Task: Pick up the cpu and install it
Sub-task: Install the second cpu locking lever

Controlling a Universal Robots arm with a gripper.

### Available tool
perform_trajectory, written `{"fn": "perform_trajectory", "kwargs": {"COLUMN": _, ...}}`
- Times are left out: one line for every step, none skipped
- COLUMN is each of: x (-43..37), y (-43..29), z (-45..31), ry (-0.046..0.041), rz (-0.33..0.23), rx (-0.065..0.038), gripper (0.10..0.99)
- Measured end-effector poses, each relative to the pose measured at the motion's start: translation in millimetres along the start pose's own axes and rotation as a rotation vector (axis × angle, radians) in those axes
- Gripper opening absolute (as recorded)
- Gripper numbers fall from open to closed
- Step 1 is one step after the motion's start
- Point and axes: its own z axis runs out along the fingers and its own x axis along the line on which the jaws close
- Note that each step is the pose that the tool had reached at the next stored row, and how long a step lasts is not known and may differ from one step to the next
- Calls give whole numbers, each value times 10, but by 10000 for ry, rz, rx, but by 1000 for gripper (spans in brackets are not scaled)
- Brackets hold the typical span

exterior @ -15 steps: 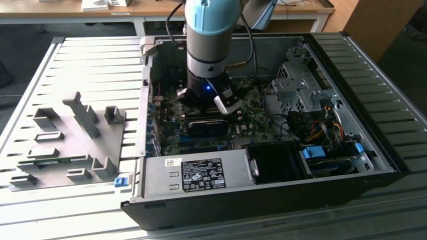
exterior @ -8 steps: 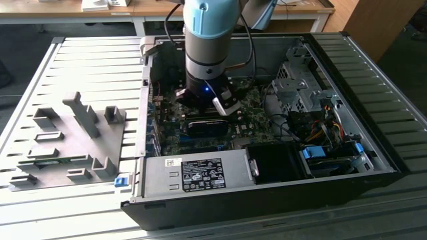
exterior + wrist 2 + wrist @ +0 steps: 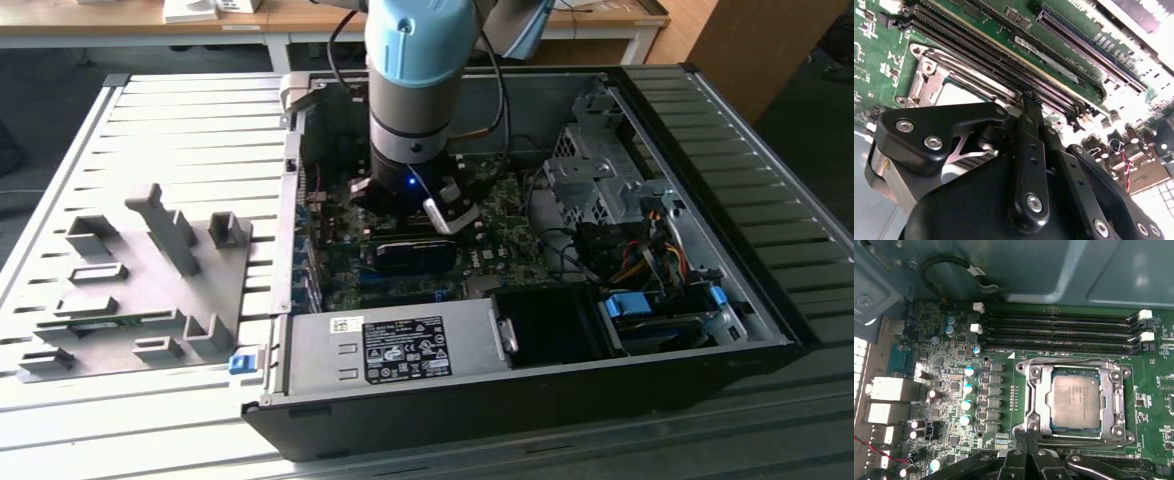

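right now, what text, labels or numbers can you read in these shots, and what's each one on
White label on the power supply: printed lines and symbols, too small to read.
Top of the cpu: faint marking lines, too blurred to read.
White tag on the black cable: dark marks, unreadable.
Nothing can be quoted.

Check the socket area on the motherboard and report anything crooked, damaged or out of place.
Nothing stands out. The square silver-topped cpu lies flat and square inside the metal socket frame, its edges parallel to the frame. The black gripper sits beside the frame's edge, with nothing held.
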Motion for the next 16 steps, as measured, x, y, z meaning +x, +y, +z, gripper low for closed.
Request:
{"fn": "perform_trajectory", "kwargs": {"x": 1, "y": -1, "z": 5, "ry": -1, "rz": -1, "rx": -24, "gripper": 106}}
{"fn": "perform_trajectory", "kwargs": {"x": 3, "y": -2, "z": 8, "ry": -3, "rz": -2, "rx": -46, "gripper": 106}}
{"fn": "perform_trajectory", "kwargs": {"x": 10, "y": -2, "z": 10, "ry": -5, "rz": -4, "rx": -68, "gripper": 106}}
{"fn": "perform_trajectory", "kwargs": {"x": 24, "y": -2, "z": 11, "ry": -3, "rz": -4, "rx": -87, "gripper": 106}}
{"fn": "perform_trajectory", "kwargs": {"x": 43, "y": -1, "z": 11, "ry": -3, "rz": -3, "rx": -104, "gripper": 106}}
{"fn": "perform_trajectory", "kwargs": {"x": 63, "y": -1, "z": 12, "ry": -3, "rz": -3, "rx": -116, "gripper": 106}}
{"fn": "perform_trajectory", "kwargs": {"x": 74, "y": -1, "z": 14, "ry": -4, "rz": -2, "rx": -129, "gripper": 106}}
{"fn": "perform_trajectory", "kwargs": {"x": 76, "y": -1, "z": 17, "ry": -4, "rz": -2, "rx": -145, "gripper": 106}}
{"fn": "perform_trajectory", "kwargs": {"x": 77, "y": -2, "z": 19, "ry": -5, "rz": -4, "rx": -163, "gripper": 106}}
{"fn": "perform_trajectory", "kwargs": {"x": 77, "y": -3, "z": 22, "ry": -5, "rz": -4, "rx": -184, "gripper": 106}}
{"fn": "perform_trajectory", "kwargs": {"x": 78, "y": -4, "z": 25, "ry": -5, "rz": -4, "rx": -209, "gripper": 106}}
{"fn": "perform_trajectory", "kwargs": {"x": 78, "y": -5, "z": 29, "ry": -5, "rz": -6, "rx": -247, "gripper": 106}}
{"fn": "perform_trajectory", "kwargs": {"x": 77, "y": -6, "z": 34, "ry": -8, "rz": -6, "rx": -286, "gripper": 106}}
{"fn": "perform_trajectory", "kwargs": {"x": 77, "y": -6, "z": 36, "ry": -9, "rz": -6, "rx": -302, "gripper": 106}}
{"fn": "perform_trajectory", "kwargs": {"x": 77, "y": -5, "z": 36, "ry": -9, "rz": -6, "rx": -305, "gripper": 106}}
{"fn": "perform_trajectory", "kwargs": {"x": 77, "y": -6, "z": 35, "ry": -8, "rz": -6, "rx": -305, "gripper": 106}}
